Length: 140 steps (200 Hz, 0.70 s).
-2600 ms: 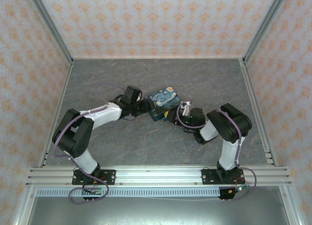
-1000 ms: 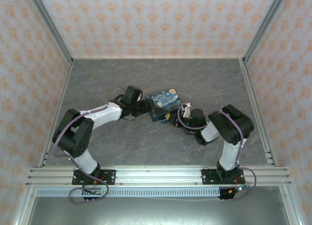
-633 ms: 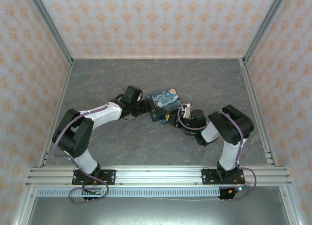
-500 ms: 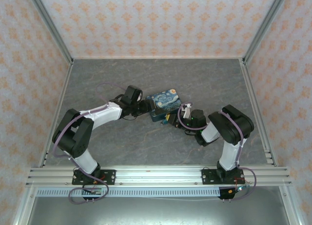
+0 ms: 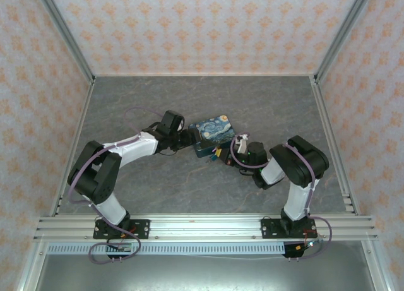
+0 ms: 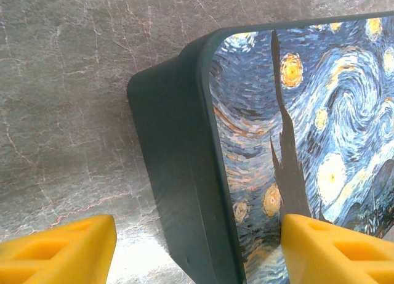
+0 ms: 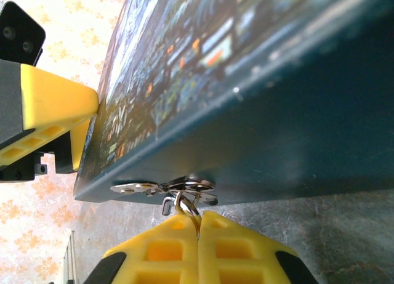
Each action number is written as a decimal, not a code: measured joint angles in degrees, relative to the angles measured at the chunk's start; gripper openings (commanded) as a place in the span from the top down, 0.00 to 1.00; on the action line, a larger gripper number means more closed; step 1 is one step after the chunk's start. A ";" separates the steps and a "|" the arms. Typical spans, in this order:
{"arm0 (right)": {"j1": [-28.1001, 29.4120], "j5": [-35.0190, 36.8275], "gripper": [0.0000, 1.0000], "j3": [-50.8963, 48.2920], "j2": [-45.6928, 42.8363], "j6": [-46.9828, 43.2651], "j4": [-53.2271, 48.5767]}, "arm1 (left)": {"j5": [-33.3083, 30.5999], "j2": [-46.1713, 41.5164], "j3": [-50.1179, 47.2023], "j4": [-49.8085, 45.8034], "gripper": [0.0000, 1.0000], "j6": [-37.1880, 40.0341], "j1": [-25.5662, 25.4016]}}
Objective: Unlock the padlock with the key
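Observation:
A dark blue box (image 5: pixel 213 132) with a swirling night-sky print sits mid-table. My left gripper (image 5: pixel 192 139) is open and straddles the box's left corner (image 6: pixel 184 173). One yellow finger (image 6: pixel 335 250) is over the lid and the other (image 6: pixel 58 250) is off its side, above the table. My right gripper (image 7: pixel 199 219) is at the box's front wall, shut on a silvery metal ring (image 7: pixel 186 205) that hangs from the metal clasp (image 7: pixel 178 186). The padlock's body and the key's blade are hidden.
The grey marbled table floor (image 5: pixel 189 101) is fenced by patterned walls with aluminium posts (image 5: pixel 63 32). The left gripper's finger (image 7: pixel 55 108) shows against the lid's edge in the right wrist view. Both arms (image 5: pixel 297 165) reach in low from the near rail.
My right gripper's fingers closed on the ring at the clasp after edging a little toward the near rail. The left arm and the box stayed still.

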 measured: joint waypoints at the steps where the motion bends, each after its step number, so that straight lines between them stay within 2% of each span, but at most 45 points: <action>1: 0.00 0.02 0.97 0.00 0.00 0.09 0.00 | 0.00 0.00 0.00 0.00 0.29 0.00 0.00; 73: 0.07 2.75 1.00 -1.18 -0.74 0.94 -0.04 | -0.39 -0.31 0.00 -0.42 0.29 0.02 -0.02; 140: 0.00 6.29 1.00 -1.68 -1.18 6.12 1.64 | -0.46 -0.96 -0.79 -0.37 0.29 0.00 0.00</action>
